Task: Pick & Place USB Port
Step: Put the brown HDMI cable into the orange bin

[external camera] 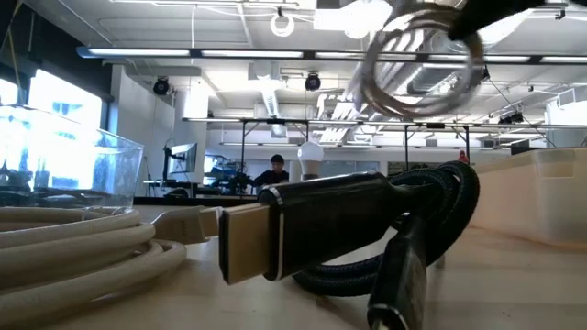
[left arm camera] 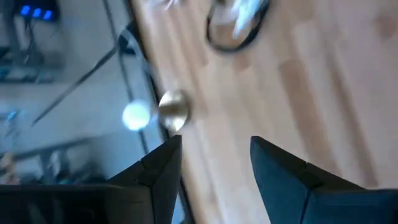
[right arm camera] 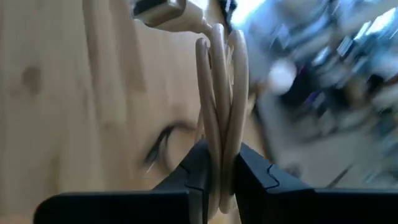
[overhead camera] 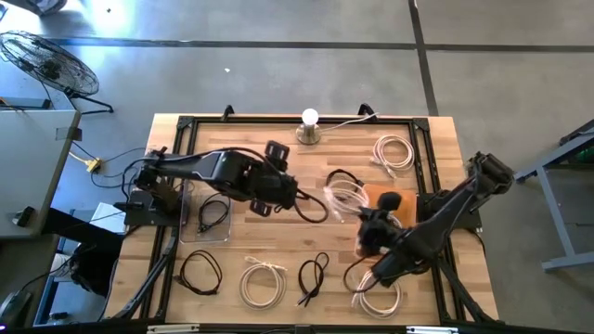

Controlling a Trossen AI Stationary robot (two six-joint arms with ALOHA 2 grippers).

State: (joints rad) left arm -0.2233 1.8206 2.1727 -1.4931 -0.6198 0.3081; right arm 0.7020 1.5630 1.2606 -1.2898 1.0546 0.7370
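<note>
A coiled white USB cable point(overhead camera: 344, 195) hangs in the air near the table's middle, and my right gripper point(overhead camera: 360, 211) is shut on it. In the low view the coil point(external camera: 422, 64) floats high above the wood. The right wrist view shows the pale strands and a plug point(right arm camera: 163, 10) beyond my right gripper point(right arm camera: 219, 167). My left gripper point(overhead camera: 290, 195) hovers just left of the coil. It is open, and in its wrist view nothing lies between the fingers of my left gripper point(left arm camera: 214, 163). My right gripper pinches several strands of the white coil point(right arm camera: 221, 124) side by side between its two fingers. The fingers lie across the strands. The coil is lifted clear of the table, its plug end pointing away from the fingers.
A clear tray point(overhead camera: 190, 215) with a black cable stands at the left. Coiled black point(overhead camera: 200, 272) and white cables point(overhead camera: 264, 283) lie along the near edge, and another white one point(overhead camera: 393, 151) at the far right. A lit bulb lamp point(overhead camera: 309, 125) stands at the far edge. An orange bin stands under the right arm.
</note>
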